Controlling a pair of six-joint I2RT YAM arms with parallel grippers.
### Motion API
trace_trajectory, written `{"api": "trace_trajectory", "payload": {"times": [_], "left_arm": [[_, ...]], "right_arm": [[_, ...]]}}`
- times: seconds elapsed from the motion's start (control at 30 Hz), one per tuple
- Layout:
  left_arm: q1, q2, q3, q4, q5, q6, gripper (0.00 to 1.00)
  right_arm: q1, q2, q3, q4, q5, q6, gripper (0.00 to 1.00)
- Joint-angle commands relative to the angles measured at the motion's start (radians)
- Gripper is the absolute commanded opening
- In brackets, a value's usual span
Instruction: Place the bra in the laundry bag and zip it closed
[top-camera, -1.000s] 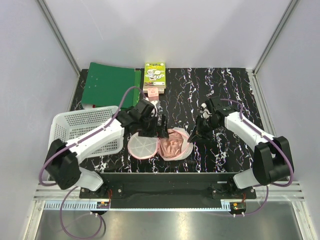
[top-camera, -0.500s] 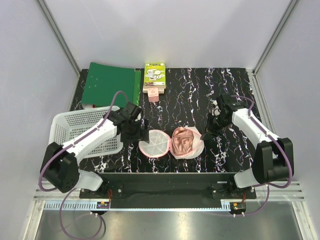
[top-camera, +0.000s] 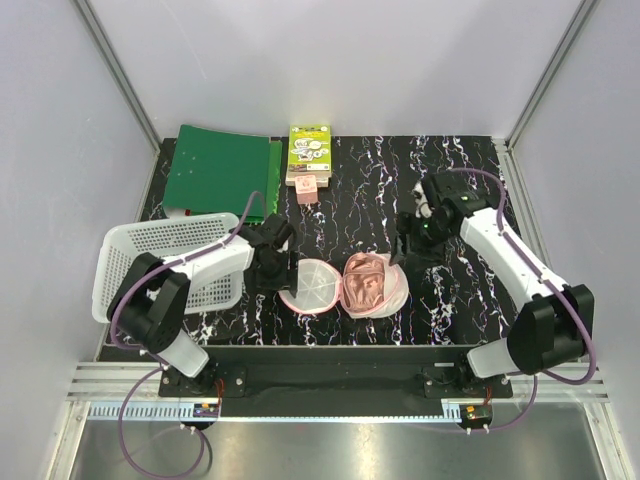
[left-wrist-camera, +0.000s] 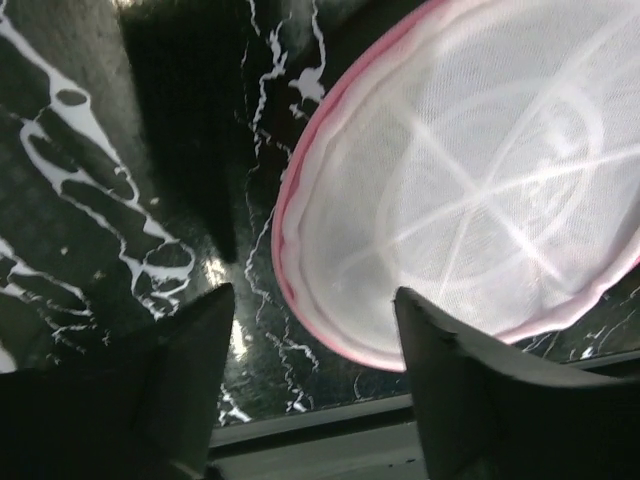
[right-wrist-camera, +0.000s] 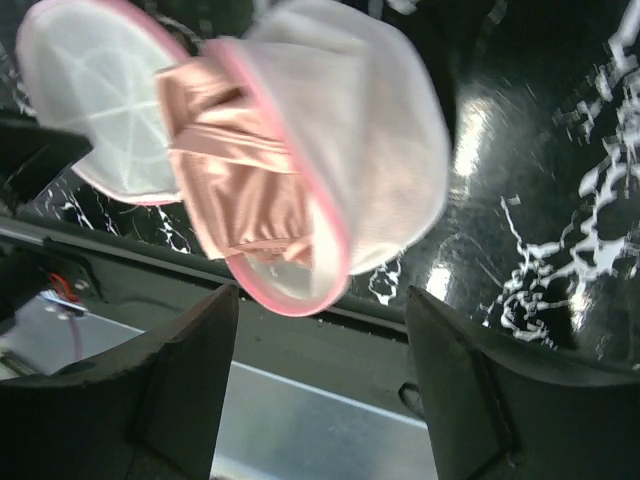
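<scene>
A: How is the laundry bag (top-camera: 318, 287) laid?

B: It is spread open on the table (top-camera: 450, 170), its two halves side by side, so its long axis is run left to right.

A: How is it described?

B: White mesh is edged in pink. The salmon bra (top-camera: 366, 283) is crumpled inside the bag's right half.

A: And the tools?

B: The left tool (top-camera: 272, 272) is set just beside the bag's left half, and the right tool (top-camera: 409, 247) near its right half. Both are held apart, with nothing gripped.
</scene>
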Motion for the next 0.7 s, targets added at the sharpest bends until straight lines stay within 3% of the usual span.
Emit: {"api": "trace_trajectory", "payload": {"times": [0.0,0.1,0.23,0.33,0.67], "left_arm": [[-0.001,-0.003,0.000,0.089,0.027,-0.004,0.56],[-0.001,-0.005,0.015,0.093,0.027,0.002,0.42],[-0.001,-0.014,0.046,0.093,0.056,0.008,0.14],[-0.003,-0.058,0.052,0.092,0.086,-0.012,0.02],[-0.010,-0.204,0.063,0.078,0.170,-0.102,0.00]], "right_arm": [[0.170,-0.024,0.130,-0.044,0.139,0.005,0.77],[0.227,0.010,0.151,-0.016,0.134,0.028,0.81],[0.304,0.056,0.175,0.041,0.122,0.037,0.83],[0.339,0.103,0.172,0.091,0.105,0.043,0.83],[0.442,0.215,0.113,0.212,0.105,0.106,0.85]]}}
